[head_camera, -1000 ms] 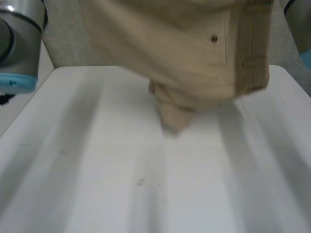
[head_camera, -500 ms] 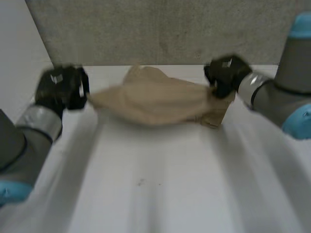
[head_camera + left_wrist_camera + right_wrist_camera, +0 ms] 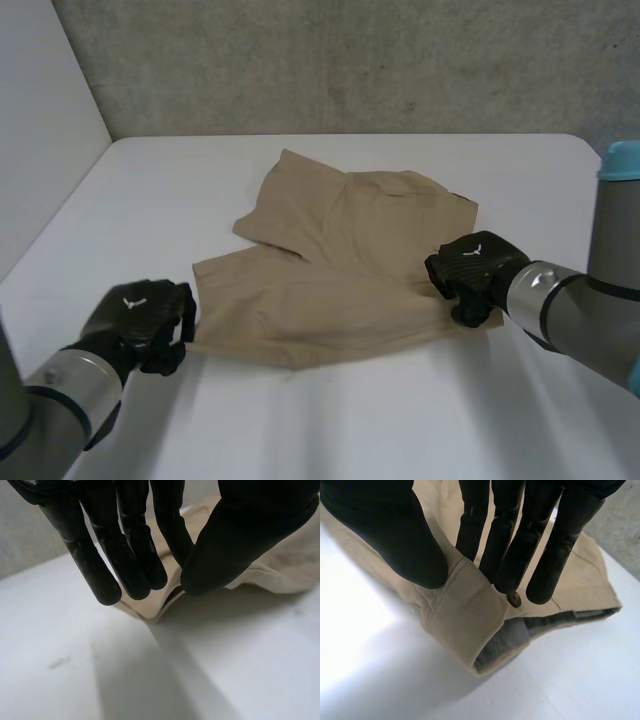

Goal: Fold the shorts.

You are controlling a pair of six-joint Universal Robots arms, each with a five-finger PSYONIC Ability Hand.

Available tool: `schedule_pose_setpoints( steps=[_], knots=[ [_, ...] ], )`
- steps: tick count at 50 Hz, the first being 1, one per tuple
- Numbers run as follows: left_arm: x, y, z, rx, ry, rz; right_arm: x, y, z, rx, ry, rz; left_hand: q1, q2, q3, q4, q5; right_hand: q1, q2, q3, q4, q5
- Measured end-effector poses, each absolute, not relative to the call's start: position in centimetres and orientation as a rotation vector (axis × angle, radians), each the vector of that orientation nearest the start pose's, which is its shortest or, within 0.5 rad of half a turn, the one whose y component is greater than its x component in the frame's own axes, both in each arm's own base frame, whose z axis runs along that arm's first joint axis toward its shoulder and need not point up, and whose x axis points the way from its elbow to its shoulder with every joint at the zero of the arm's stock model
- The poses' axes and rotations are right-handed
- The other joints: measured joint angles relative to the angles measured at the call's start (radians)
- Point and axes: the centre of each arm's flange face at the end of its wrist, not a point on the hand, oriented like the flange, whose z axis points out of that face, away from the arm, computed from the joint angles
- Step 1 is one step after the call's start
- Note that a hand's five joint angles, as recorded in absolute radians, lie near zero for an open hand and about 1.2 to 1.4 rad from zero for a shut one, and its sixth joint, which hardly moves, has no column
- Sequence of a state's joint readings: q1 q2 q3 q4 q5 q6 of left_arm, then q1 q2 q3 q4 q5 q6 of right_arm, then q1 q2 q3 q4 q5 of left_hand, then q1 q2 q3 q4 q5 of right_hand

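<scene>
**Looking like a robot lab test bench**

Reading as a lab, not somebody's home. Seeing a plain white table (image 3: 330, 420) backing onto a rough grey concrete-looking wall (image 3: 350, 60), with a white panel (image 3: 40, 140) closing off one side. Spotting a grey left arm (image 3: 55, 400) and a right arm (image 3: 575, 310) with a light-blue cap (image 3: 620, 160) reaching in over the tabletop.

Both arms reach low over the bench, and the left hand (image 3: 138, 318) and right hand (image 3: 470, 270) each pinch the shorts (image 3: 340, 270) between thumb and straight fingers.
</scene>
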State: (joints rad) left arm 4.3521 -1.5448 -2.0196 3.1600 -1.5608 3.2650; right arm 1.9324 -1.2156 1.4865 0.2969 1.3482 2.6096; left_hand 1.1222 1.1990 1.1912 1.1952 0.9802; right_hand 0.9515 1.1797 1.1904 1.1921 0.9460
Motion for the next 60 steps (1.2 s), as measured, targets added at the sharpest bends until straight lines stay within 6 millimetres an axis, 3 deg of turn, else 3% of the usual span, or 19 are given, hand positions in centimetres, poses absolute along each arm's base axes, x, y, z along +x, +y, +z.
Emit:
schedule_pose_setpoints(
  steps=[9, 14, 17, 21, 26, 36, 40, 43, 48, 55, 60],
  knots=[
    [-20.3, -15.8, 24.2, 0.707, 2.562, -1.950, 24.4, -21.6, 23.4, -1.390, 2.268, -1.533, 0.000, 0.000, 0.000, 0.000, 0.000, 0.000, 0.000, 0.000, 0.000, 0.000],
    [-20.1, -13.8, 27.4, 0.777, 2.514, -2.059, 23.2, -18.4, 25.7, -1.492, 2.251, -1.515, 0.000, 0.000, 0.000, 0.000, 0.000, 0.000, 0.000, 0.000, 0.000, 0.000],
    [-20.0, -13.1, 27.9, 0.804, 2.520, -2.070, 22.9, -17.3, 26.1, -1.517, 2.253, -1.488, 0.000, 0.000, 0.000, 0.000, 0.000, 0.000, 0.000, 0.000, 0.000, 0.000],
    [-20.0, -12.5, 27.3, 0.831, 2.565, -2.029, 22.5, -16.2, 25.8, -1.546, 2.256, -1.447, 0.000, 0.000, 0.000, 0.000, 0.000, 0.000, 0.000, 0.000, 0.000, 0.000],
    [-20.0, -12.9, 25.9, 0.826, 2.610, -1.969, 22.6, -16.5, 24.5, -1.549, 2.242, -1.449, 0.000, 0.000, 0.000, 0.000, 0.000, 0.000, 0.000, 0.000, 0.000, 0.000],
    [-20.6, -17.0, 24.0, 0.764, 2.596, -1.978, 23.9, -20.8, 20.2, -1.415, 2.241, -1.534, 0.000, 0.000, 0.000, 0.000, 0.000, 0.004, 0.000, 0.000, 0.000, 0.000],
    [-21.0, -19.0, 23.0, 0.747, 2.600, -1.964, 23.6, -22.5, 19.3, -1.298, 2.280, -1.543, 0.000, 0.000, 0.000, 0.003, 0.000, -0.333, -0.459, -0.464, -0.464, -0.383],
    [-21.1, -19.6, 22.4, 0.745, 2.616, -1.939, 23.3, -23.0, 19.4, -1.241, 2.296, -1.554, 0.000, 0.000, 0.000, 0.003, 0.000, -0.398, -0.539, -0.551, -0.553, -0.480],
    [-21.3, -20.1, 21.5, 0.747, 2.649, -1.893, 22.4, -22.7, 21.5, -1.165, 2.282, -1.641, 0.000, 0.000, 0.000, 0.003, 0.000, -0.419, -0.566, -0.584, -0.589, -0.520],
    [-21.3, -20.2, 21.4, 0.749, 2.651, -1.893, 21.3, -20.4, 23.9, -1.149, 2.229, -1.741, 0.000, 0.000, 0.000, 0.003, 0.000, -0.419, -0.566, -0.584, -0.589, -0.520],
    [-21.4, -20.5, 21.5, 0.747, 2.638, -1.913, 20.7, -18.7, 24.0, -1.174, 2.214, -1.734, 0.000, 0.000, 0.000, 0.003, 0.000, -0.419, -0.566, -0.584, -0.589, -0.520]
  ],
)
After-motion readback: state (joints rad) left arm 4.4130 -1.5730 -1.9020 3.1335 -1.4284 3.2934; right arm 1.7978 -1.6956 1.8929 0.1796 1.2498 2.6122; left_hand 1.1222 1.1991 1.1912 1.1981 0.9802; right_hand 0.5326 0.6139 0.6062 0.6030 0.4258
